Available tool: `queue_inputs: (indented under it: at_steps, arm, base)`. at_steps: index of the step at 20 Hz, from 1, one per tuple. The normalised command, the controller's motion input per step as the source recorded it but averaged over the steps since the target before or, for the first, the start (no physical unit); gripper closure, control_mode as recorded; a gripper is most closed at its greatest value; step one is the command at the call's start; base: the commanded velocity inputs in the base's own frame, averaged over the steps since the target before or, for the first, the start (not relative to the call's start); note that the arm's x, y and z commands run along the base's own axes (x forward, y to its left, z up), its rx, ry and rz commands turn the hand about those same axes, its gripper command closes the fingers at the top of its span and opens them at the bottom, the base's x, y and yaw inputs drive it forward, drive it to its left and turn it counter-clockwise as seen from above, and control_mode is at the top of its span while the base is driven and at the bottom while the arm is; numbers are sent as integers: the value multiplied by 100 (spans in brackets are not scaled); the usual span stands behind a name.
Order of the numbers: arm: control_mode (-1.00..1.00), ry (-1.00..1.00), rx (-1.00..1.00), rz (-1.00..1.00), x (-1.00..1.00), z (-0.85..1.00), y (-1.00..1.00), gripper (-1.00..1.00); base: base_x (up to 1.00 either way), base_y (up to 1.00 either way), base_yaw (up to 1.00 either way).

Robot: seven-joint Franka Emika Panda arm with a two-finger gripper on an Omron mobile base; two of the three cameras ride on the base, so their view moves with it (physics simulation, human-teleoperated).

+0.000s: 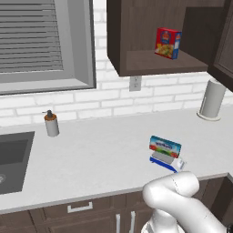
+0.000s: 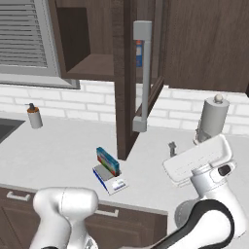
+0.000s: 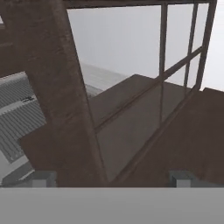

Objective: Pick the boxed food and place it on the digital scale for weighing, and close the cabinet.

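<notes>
The box (image 1: pixel 165 147) is already standing on the scale (image 1: pixel 166 160) — the gripper (image 3: pixel 111 178), fingers spread, is facing the cabinet door (image 2: pixel 141 82) to close it.

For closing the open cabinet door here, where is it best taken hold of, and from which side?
Probably the long vertical silver bar handle on the cabinet door, which stands swung out edge-on over the counter. The bar stands off the door face on two mounts, leaving a gap for fingers. Come at mid-bar from the handle side, open end effector spanning it horizontally. Pushing the door's outer face should also work.
</notes>
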Motion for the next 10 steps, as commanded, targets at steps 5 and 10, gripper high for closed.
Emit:
queue_inputs:
  at_steps: [5, 10]
  arm:
    - [-100, -23, 11, 1, 31, 99, 64, -100]
    - [-100, -22, 7, 3, 19, 100, 85, -100]
  base:
    - [0, 0, 0]
    - [0, 0, 0]
